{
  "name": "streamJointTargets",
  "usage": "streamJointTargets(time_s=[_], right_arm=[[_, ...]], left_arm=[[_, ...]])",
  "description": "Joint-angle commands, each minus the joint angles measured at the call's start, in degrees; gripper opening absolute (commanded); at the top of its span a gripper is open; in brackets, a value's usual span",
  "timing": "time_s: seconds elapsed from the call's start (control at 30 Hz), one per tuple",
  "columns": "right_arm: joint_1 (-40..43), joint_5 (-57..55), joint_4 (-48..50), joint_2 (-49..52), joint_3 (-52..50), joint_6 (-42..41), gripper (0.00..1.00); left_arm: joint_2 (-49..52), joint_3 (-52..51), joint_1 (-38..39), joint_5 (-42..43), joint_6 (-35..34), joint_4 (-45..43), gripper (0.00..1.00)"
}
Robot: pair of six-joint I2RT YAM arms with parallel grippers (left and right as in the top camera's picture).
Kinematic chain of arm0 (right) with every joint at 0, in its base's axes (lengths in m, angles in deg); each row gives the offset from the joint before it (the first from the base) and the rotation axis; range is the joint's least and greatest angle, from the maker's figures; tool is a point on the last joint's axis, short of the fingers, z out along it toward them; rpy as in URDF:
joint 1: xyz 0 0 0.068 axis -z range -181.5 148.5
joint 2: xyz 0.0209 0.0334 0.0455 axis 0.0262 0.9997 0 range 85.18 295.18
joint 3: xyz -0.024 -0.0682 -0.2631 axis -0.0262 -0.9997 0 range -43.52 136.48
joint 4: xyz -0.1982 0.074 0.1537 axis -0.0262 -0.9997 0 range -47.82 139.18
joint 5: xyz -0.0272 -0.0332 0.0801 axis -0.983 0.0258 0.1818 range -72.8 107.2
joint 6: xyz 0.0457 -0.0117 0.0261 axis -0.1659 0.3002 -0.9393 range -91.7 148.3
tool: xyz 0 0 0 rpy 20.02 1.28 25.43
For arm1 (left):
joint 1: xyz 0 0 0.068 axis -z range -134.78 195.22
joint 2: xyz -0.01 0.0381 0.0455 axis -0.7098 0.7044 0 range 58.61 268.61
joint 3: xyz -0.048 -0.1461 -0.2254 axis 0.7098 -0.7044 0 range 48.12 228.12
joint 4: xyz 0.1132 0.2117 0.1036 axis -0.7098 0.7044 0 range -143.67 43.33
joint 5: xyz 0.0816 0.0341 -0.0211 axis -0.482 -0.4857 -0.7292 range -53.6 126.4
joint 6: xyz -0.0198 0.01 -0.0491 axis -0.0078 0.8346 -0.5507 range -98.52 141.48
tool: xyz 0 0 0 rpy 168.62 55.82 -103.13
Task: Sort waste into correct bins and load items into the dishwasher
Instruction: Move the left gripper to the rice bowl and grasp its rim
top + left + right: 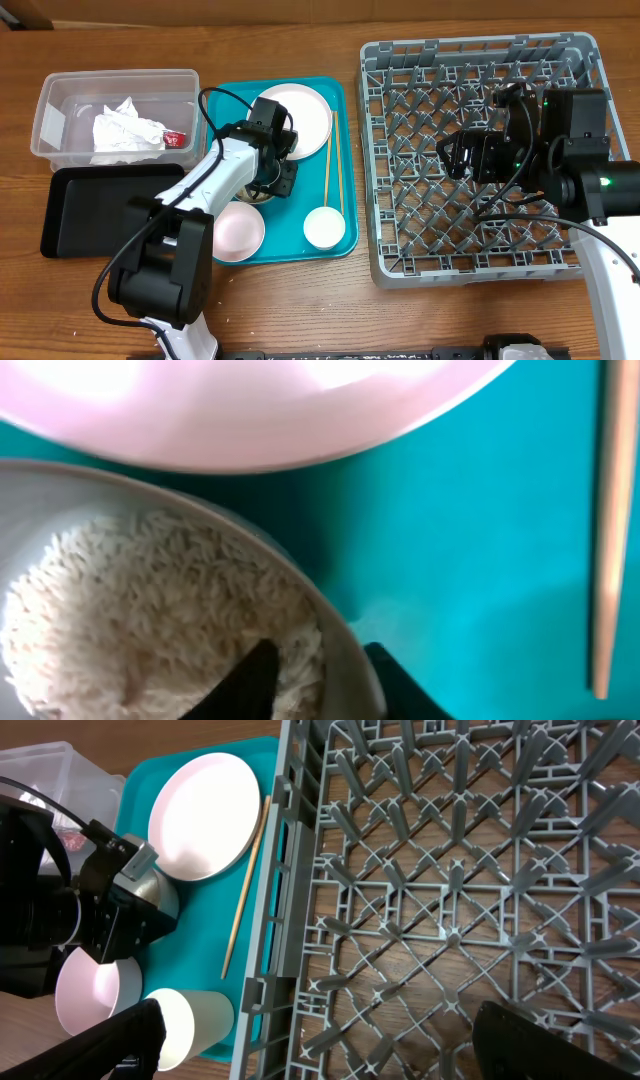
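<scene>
My left gripper [272, 172] [325, 665] is closing on the rim of the pale grey-green bowl [340, 630] [160, 892], one finger in the rice [150, 600] and the other outside. The bowl sits on the teal tray just below the white plate [297, 118] [250, 410] [203, 815]. The chopsticks [332, 170] [610, 530] [243, 890] lie along the tray's right side. A pink bowl [237, 232] [90, 995] and a white cup [324, 227] [195, 1020] stand at the tray's front. My right gripper [465, 155] [325, 1040] hangs open and empty above the grey dish rack [480, 255] [290, 920].
At the far left a clear tub [50, 110] holds crumpled napkins [125, 130] and a red wrapper [175, 138]. A black tray [90, 210] lies in front of it. The teal tray [340, 100] sits between the bins and the rack.
</scene>
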State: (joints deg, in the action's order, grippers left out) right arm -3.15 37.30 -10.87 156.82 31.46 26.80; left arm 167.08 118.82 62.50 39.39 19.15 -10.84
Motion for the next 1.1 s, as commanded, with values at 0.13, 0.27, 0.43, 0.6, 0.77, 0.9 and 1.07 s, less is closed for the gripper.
streamJointTargets(time_s=[0.13, 0.27, 0.43, 0.6, 0.77, 0.9, 1.07], right_arm=[[-0.4, 0.0, 0.3, -0.1, 1.6, -0.2, 1.0], [-0.4, 0.0, 0.3, -0.1, 1.6, -0.2, 1.0], [-0.4, -0.1, -0.3, -0.1, 1.6, -0.2, 1.0], [-0.4, -0.1, -0.5, -0.1, 1.6, -0.2, 1.0], [-0.4, -0.1, -0.6, -0.1, 1.6, -0.2, 1.0], [-0.4, -0.1, -0.7, -0.1, 1.6, -0.2, 1.0], [-0.4, -0.1, -1.2, -0.1, 1.6, -0.2, 1.0]], left_arm=[[0.2, 5.3, 2.4, -4.2, -3.7, 4.0, 0.21], [0.2, 8.7, 4.3, -7.0, -4.2, 6.9, 0.21], [0.2, 7.7, 5.2, -7.1, -4.6, 7.4, 0.18], [0.2, 5.8, 5.2, -10.1, -5.7, 7.3, 0.2], [0.2, 3.8, 5.2, -10.0, -6.2, 5.4, 0.22], [0.2, 2.6, 5.2, -10.1, -7.2, 4.6, 0.18], [0.2, 2.6, 5.2, -10.3, -7.8, 4.5, 0.15]])
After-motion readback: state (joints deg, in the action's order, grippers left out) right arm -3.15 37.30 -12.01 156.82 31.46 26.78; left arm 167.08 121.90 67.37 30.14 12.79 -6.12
